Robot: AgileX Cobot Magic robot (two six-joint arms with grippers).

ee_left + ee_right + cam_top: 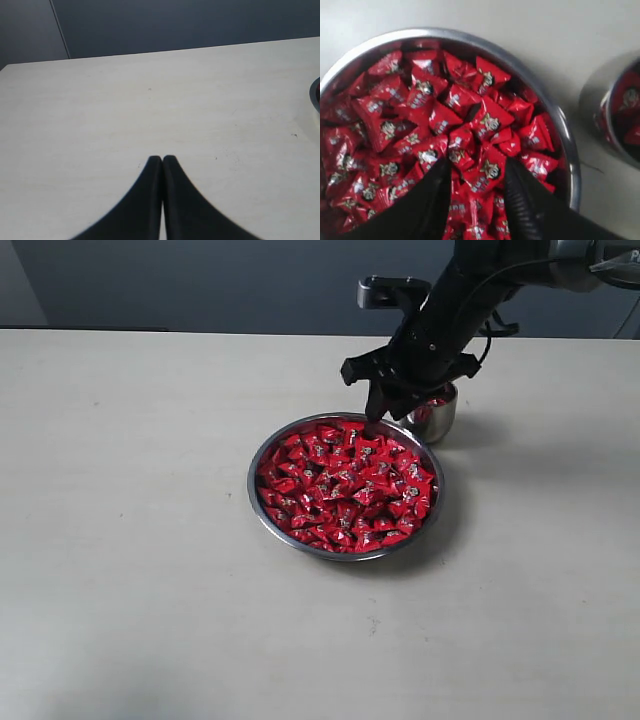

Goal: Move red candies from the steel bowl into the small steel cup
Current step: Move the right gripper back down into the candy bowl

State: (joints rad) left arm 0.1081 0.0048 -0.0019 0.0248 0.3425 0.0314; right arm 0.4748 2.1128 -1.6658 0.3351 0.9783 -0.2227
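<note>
The steel bowl [262, 502] sits mid-table, heaped with red candies [340, 485]. Behind its far right rim stands the small steel cup [436, 420], holding a few red candies and partly hidden by my right arm. My right gripper [377, 417] hangs open over the bowl's far edge, fingertips close above the pile. In the right wrist view the bowl [565, 135] fills the frame, my right gripper [477, 167] straddles candies [487, 120] with nothing pinched, and the cup [617, 122] is beside the bowl. My left gripper [162, 159] is shut and empty over bare table.
The pale table [130, 540] stretches wide on all sides of the bowl. A dark wall runs along the table's far edge. In the left wrist view a sliver of the bowl's rim [315, 95] shows at the frame's border.
</note>
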